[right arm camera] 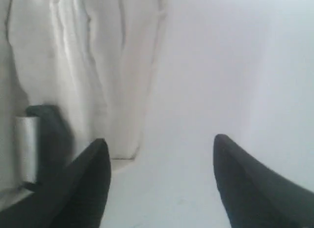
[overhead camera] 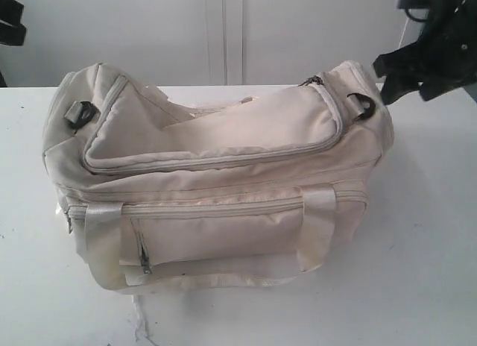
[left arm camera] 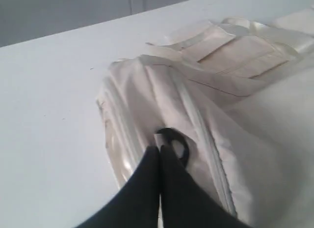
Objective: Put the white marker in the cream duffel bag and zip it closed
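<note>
The cream duffel bag (overhead camera: 223,174) lies on the white table with its top flap down and a zip pull (overhead camera: 311,80) at its right end. The white marker is out of view. My right gripper (overhead camera: 395,81) hangs just off the bag's right end near the black strap clip (overhead camera: 363,106). In the right wrist view it (right arm camera: 159,139) is open over bare table, with nothing between its fingers and the bag's clip (right arm camera: 46,139) beside one finger. My left gripper (left arm camera: 159,150) is shut, empty, its tips in line with the black clip (left arm camera: 179,142) at the bag's left end.
The bag's webbing handles (overhead camera: 104,245) hang down the front over a zipped front pocket (overhead camera: 216,234). A dark part of the left arm (overhead camera: 11,29) shows at the far left edge. A pale wall stands behind the table (overhead camera: 432,234).
</note>
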### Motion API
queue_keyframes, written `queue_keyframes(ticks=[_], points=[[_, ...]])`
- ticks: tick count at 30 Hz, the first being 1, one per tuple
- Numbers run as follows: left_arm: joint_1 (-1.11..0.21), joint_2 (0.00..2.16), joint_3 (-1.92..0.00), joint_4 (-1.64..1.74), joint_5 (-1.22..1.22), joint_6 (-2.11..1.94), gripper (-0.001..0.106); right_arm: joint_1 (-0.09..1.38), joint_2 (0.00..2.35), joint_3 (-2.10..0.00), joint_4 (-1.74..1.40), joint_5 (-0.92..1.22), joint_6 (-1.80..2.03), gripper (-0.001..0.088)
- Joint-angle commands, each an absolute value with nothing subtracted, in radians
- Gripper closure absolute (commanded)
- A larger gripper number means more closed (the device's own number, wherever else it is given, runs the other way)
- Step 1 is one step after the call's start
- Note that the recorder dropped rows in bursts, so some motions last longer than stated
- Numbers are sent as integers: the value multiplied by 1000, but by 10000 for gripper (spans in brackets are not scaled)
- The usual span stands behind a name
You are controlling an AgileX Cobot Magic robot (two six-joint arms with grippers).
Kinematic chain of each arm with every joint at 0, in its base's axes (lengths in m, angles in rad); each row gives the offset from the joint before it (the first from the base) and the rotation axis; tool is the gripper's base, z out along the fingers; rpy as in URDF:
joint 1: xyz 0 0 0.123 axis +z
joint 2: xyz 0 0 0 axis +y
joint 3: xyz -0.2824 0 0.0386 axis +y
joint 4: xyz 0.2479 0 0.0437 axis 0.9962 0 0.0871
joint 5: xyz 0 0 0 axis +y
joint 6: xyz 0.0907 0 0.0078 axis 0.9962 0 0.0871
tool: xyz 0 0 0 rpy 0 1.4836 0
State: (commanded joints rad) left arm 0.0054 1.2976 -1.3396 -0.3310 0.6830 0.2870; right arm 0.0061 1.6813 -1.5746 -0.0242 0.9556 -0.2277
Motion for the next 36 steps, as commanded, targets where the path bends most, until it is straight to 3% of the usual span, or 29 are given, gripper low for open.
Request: queue_keyframes(ticks=[1, 3, 15, 23, 36], points=[[23, 1298, -1340, -329, 690, 285, 1053, 1, 1665, -1575, -30, 958, -228, 555], [48, 1296, -1340, -329, 699, 284, 1053, -16, 1648, -1573, -16, 993, -237, 854], [56, 1145, -1282, -290, 711, 257, 1053, -152, 1395, -1397, 0, 934, -178, 861], [13, 932, -1045, -337, 538, 266, 1053, -155, 1113, -1119, 60, 552, -171, 861], [-24, 515, -674, -335, 300, 263, 1053, -23, 707, -665, 96, 164, -205, 861]])
